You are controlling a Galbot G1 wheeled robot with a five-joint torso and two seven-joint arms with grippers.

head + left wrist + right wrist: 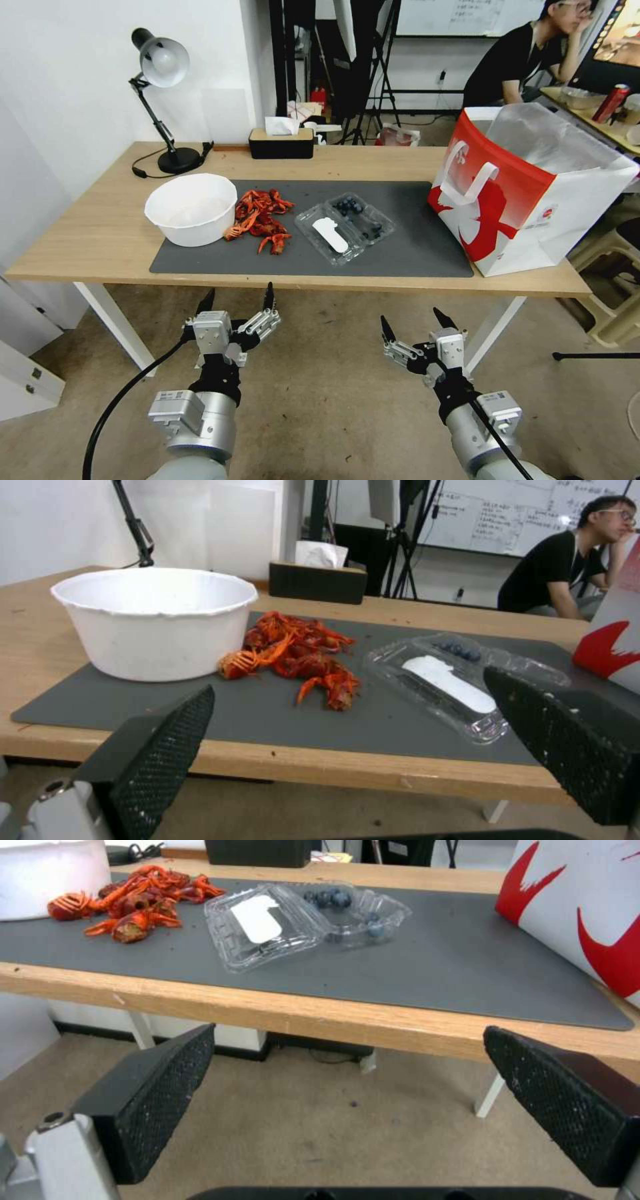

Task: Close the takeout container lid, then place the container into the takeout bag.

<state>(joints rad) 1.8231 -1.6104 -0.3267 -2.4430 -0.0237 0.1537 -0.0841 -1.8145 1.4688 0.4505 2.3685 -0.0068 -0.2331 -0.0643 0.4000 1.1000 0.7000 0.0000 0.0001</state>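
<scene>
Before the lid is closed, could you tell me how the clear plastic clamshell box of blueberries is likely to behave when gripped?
The clear thin-plastic clamshell box lies open on the grey mat; its walls probably flex under pressure. Holding few dark blue berries, it is likely light and may slide. The round berries could roll if it tilts.

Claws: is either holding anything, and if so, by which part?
Nothing is held. The left claw and right claw are open, in front of the table.
</scene>
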